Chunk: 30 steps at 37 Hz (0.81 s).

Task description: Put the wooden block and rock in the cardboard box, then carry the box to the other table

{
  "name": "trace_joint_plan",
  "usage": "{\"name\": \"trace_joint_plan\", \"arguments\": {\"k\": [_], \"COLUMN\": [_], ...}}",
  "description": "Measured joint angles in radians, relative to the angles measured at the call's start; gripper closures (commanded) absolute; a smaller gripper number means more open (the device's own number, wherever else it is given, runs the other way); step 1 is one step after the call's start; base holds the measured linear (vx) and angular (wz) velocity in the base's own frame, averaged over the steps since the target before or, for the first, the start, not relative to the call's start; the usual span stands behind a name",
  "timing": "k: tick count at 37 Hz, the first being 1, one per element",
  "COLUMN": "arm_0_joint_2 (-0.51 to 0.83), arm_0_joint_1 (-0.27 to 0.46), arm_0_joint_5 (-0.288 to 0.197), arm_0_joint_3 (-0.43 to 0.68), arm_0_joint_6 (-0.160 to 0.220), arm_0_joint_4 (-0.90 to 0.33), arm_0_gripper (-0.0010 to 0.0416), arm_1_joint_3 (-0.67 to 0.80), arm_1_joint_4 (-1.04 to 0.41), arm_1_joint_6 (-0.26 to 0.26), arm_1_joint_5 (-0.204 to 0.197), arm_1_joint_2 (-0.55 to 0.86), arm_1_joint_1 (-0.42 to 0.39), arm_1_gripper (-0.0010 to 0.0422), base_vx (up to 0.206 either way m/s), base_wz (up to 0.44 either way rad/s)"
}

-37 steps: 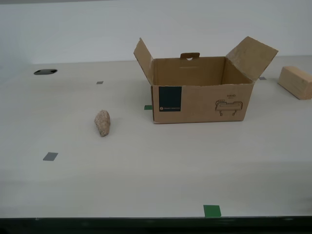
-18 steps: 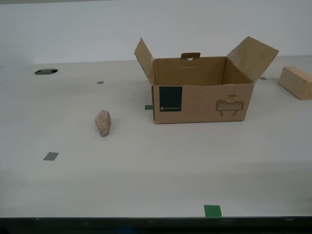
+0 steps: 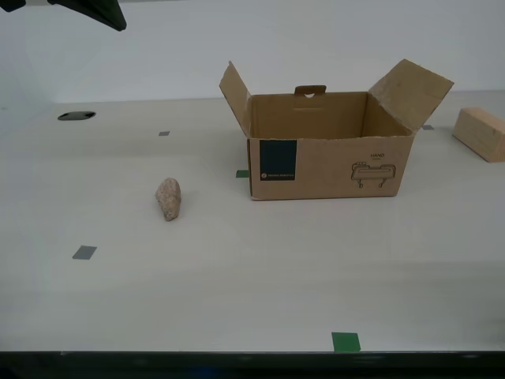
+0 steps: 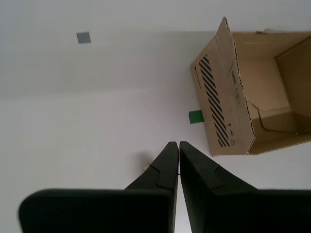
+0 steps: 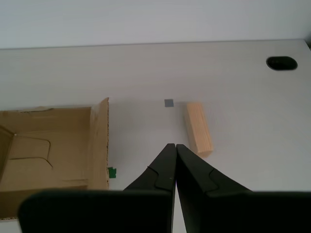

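On the smooth off-white table (image 3: 237,292), the rock (image 3: 168,198), likely hard and rough enough to pinch across its middle, is lying apart from the cardboard box (image 3: 327,158), while my second gripper (image 4: 175,145) is hanging overhead, jaws pressed together, empty.

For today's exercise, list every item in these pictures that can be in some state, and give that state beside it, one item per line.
cardboard box: upright on the table, flaps open, nothing seen inside.
rock: lying on the table, outside the box, untouched.
wooden block: lying on the table, outside the box, untouched.
my first gripper: shut, empty, above the table near the block.
my second gripper: shut, empty, above the table.
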Motion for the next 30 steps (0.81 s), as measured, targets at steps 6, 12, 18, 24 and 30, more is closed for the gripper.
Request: {"name": "trace_joint_plan", "arguments": {"k": [6, 12, 18, 24, 30], "arm_0_joint_2": [0.0, 0.0, -0.001, -0.001, -0.001], "arm_0_joint_1": [-0.015, -0.016, -0.015, -0.014, -0.014], "arm_0_joint_5": [0.0, 0.0, 0.0, 0.0, 0.0], "arm_0_joint_3": [0.014, 0.012, 0.007, 0.007, 0.007], "arm_0_joint_6": [-0.003, -0.003, -0.003, -0.003, -0.003], "arm_0_joint_4": [-0.021, -0.019, -0.017, -0.015, -0.01], "arm_0_gripper": [0.0406, 0.0406, 0.0406, 0.0406, 0.0406], "arm_1_joint_3": [0.032, 0.031, 0.031, 0.031, 0.031], "arm_1_joint_4": [-0.018, -0.01, -0.006, -0.004, -0.005], "arm_1_joint_6": [-0.026, -0.054, -0.056, -0.056, -0.056], "arm_1_joint_5": [0.0, 0.0, 0.0, 0.0, 0.0], "arm_1_joint_2": [0.045, 0.046, 0.047, 0.046, 0.046], "arm_1_joint_1": [-0.016, -0.018, -0.018, -0.018, -0.018], "arm_1_gripper": [0.0412, 0.0412, 0.0412, 0.0412, 0.0412], "base_vx": [0.0, 0.0, 0.0, 0.0, 0.0], "base_wz": [0.0, 0.0, 0.0, 0.0, 0.0]}}
